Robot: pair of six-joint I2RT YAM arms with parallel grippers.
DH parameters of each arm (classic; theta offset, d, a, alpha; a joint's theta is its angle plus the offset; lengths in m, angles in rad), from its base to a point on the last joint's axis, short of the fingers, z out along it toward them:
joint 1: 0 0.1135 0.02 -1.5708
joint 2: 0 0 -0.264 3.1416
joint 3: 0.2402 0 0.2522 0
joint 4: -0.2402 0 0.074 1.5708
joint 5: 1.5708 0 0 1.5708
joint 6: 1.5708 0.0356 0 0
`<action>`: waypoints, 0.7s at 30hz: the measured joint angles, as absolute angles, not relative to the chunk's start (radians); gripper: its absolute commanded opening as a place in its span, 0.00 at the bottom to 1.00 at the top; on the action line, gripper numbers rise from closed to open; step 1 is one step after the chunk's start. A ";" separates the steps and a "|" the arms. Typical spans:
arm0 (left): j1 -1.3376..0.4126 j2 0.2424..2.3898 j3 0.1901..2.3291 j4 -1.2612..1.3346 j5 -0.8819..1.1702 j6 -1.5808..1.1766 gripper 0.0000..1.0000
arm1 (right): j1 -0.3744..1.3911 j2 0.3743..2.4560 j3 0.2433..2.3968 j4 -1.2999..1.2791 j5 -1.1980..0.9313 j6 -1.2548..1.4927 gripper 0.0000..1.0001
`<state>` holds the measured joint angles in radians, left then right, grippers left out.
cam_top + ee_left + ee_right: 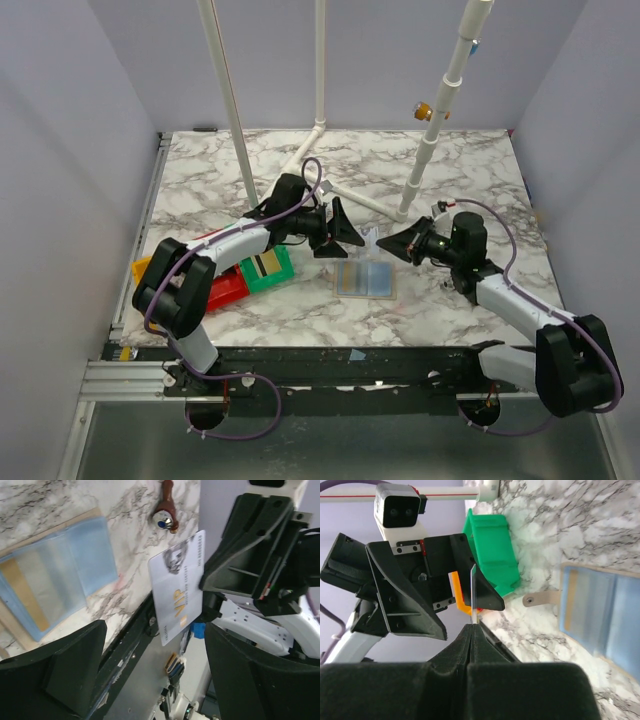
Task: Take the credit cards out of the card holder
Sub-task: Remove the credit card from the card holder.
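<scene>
Above the near half of the white-and-grey marbled worktop (200, 190), roughly midway between its left and right edges, the two grippers met tip to tip. The right gripper (384, 243) was clenched on a thin white plastic credit card (177, 590) bearing a grey portrait and gold "VIP" lettering. Its black fingers (450, 680) were pressed together on one end of the card, and it held the card on edge in the air, off the worktop. The left gripper (352, 226) faced it, released, with its black fingers (70, 670) spread wide. In the left wrist view the card stood ahead of the gap between them and touched neither. Just below the card, a little nearer the worktop's near edge, lay the flat beige-tan card holder (365, 280), opened out with its pale blue-grey face up. Whether another card sat inside it could not be told. Toward the near left corner stood a green plastic open bin (268, 270), a red plastic open bin (225, 292) just beside it and a yellow plastic open bin (141, 270) at the left edge, all well apart from the holder.
</scene>
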<state>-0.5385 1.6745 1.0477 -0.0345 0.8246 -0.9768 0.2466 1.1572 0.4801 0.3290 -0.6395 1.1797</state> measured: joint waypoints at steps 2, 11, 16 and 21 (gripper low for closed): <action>-0.537 1.672 1.043 0.001 0.840 -1.002 0.79 | 0.247 1.181 0.467 0.386 -0.664 1.214 0.01; -0.536 1.670 1.033 0.109 0.891 -1.091 0.57 | 0.247 1.230 0.440 0.574 -0.724 1.322 0.01; -0.536 1.670 1.030 0.150 0.908 -1.129 0.35 | 0.247 1.239 0.426 0.628 -0.735 1.352 0.01; -0.536 1.670 1.028 0.179 0.918 -1.153 0.12 | 0.247 1.239 0.418 0.650 -0.745 1.362 0.01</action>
<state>-0.5358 1.6703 1.0283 0.1795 0.9180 -1.1530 0.2466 1.2388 0.4183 0.6502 -0.7452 1.3621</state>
